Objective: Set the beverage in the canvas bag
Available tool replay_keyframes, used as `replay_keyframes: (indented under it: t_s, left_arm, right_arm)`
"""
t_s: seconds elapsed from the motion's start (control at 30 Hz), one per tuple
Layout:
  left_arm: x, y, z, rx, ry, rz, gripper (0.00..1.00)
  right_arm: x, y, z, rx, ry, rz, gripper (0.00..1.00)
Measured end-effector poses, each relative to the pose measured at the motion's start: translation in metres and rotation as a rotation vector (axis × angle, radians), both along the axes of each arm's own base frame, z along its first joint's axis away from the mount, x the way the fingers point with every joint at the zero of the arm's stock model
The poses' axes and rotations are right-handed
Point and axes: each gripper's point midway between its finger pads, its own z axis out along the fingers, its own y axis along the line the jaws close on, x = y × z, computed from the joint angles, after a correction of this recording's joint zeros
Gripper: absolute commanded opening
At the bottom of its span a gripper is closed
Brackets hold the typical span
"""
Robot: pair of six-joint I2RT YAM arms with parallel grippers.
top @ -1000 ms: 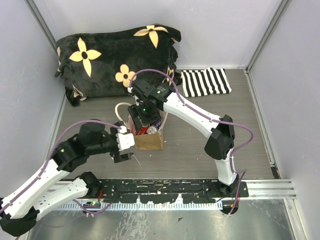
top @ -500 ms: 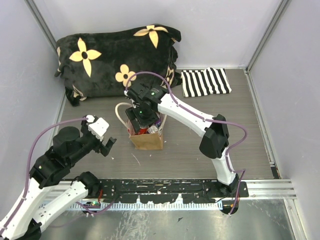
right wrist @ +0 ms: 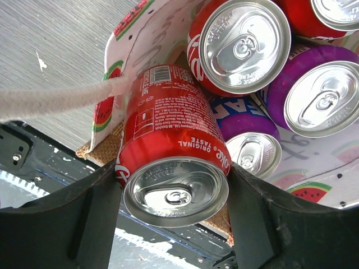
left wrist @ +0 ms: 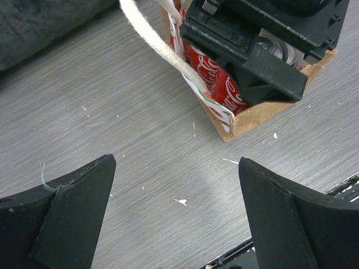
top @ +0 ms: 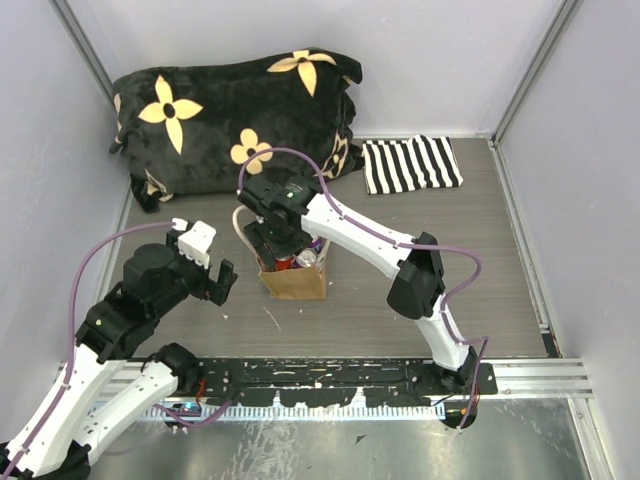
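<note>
Grey wood-grain desk (top: 510, 230), pale enclosure walls (top: 450, 60). Right hand (right wrist: 174, 196) grips red cola can (right wrist: 168, 129) at tan canvas bag (top: 298, 282) mouth; left hand (left wrist: 179, 213) wide, empty.

- Your table (top: 480, 260): grey wood-grain top.
- Far left: black cushion (top: 230, 110) with tan flowers, lying along the back wall.
- Far right: black-and-white striped cloth (top: 410, 165), flat, just beside the cushion's right end.
- Centre: canvas bag (top: 297, 282) stands upright, near the cushion, apart from the cloth.
- White specks (left wrist: 180, 201) scattered on the boards beside the bag.
- Near edge: black rail (top: 340, 375) carrying both arm bases.
</note>
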Motion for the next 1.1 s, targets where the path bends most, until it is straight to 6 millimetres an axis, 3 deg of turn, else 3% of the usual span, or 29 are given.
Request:
replay_keyframes:
  t_s: [0.33,0.87,0.9,1.0,1.1]
  left_arm:
    - [0.004,-0.005,0.006,-0.037,-0.015,0.001,0.98]
    - [0.005,-0.007,0.001,-0.049,0.000,0.005,0.98]
    - [0.005,-0.007,0.001,-0.049,0.000,0.005,0.98]
    - [0.005,-0.007,0.001,-0.050,0.000,0.003,0.98]
    - [0.005,-0.008,0.001,-0.052,0.001,-0.002,0.98]
  right_arm:
    - [-0.002,0.003,-0.019,-0.079,-0.017,0.013,0.01]
    - [0.000,0.007,-0.029,-0.118,-0.089,0.030,0.02]
    - [0.000,0.008,-0.029,-0.118,-0.092,0.030,0.03]
    - [0.001,0.008,-0.029,-0.119,-0.099,0.030,0.26]
    - [0.002,0.008,-0.029,-0.118,-0.103,0.028,0.40]
